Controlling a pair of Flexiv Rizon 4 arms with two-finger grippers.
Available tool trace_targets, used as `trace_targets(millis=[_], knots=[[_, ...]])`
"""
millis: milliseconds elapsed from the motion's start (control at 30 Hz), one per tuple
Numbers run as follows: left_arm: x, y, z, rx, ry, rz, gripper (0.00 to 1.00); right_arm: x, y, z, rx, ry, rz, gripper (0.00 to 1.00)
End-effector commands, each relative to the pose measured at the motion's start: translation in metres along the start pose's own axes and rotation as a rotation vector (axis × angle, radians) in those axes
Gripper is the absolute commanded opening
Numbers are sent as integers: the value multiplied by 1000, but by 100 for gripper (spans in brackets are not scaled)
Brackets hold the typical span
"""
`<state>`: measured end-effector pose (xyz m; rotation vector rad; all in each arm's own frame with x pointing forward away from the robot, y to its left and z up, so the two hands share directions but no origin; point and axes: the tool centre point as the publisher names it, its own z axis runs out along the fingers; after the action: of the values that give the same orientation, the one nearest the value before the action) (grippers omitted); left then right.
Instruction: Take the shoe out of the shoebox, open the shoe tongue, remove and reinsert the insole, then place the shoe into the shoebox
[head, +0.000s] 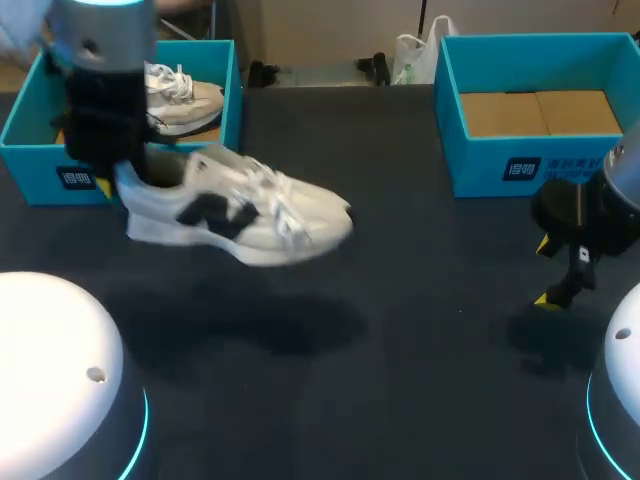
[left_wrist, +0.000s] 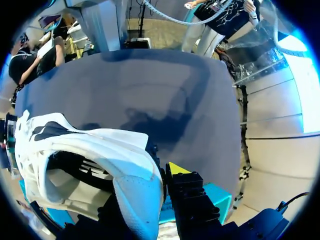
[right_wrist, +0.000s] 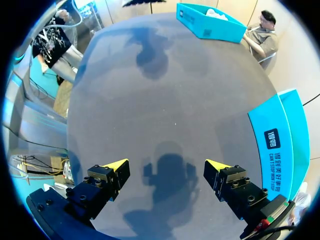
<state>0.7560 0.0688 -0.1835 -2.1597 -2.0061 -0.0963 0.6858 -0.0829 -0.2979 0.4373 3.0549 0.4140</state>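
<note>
Fingers (left_wrist: 186, 186) of your left gripper (left_wrist: 150, 190) are clamped across the heel collar of the shoe (head: 250, 215), one inside the opening and one outside. The fingers of your right gripper (right_wrist: 167, 167) stand spread with nothing between them, far across the table (head: 400, 330) from the left shoebox (head: 60, 175). The shoe hangs just in front of that box's front wall. Its heel is nearest the box and its toe points away from it. Its shadow lies apart from it on the table, so I judge it to be in the air.

Your main risk is the hold itself. You have only the soft heel rim, and the whole length of the shoe hangs off that one pinch. A quick swing or a hard stop could make the toe droop, twist the shoe in the pads, or pull the collar free. The loose laces could also snag if you lower the toe first.

The second risk is the box edge. The heel and your left wrist are very close to the front wall, so any backward drift could nudge the box or disturb the second shoe (head: 185, 95) inside it.

Move away from the left shoebox toward the middle of the table, where the broadest bare stretch lies. The right shoebox (head: 500, 165) and your right arm sit well apart from the left one and bound the far side of that room.
</note>
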Motion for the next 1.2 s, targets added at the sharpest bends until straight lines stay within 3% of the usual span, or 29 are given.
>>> trace_targets(millis=[33, 100, 567, 833, 1200], knots=[[-35, -10, 18, -20, 18, 19, 0, 1, 0, 0, 2, -2, 0, 100], [-48, -17, 22, 23, -12, 62, 0, 1, 0, 0, 2, -2, 0, 100], [-48, -17, 22, 23, -12, 62, 0, 1, 0, 0, 2, -2, 0, 100], [-109, -32, 60, -8, 0, 154, 0, 1, 0, 0, 2, -2, 0, 100], [-160, -30, 93, -15, -23, 179, 0, 1, 0, 0, 2, -2, 0, 100]])
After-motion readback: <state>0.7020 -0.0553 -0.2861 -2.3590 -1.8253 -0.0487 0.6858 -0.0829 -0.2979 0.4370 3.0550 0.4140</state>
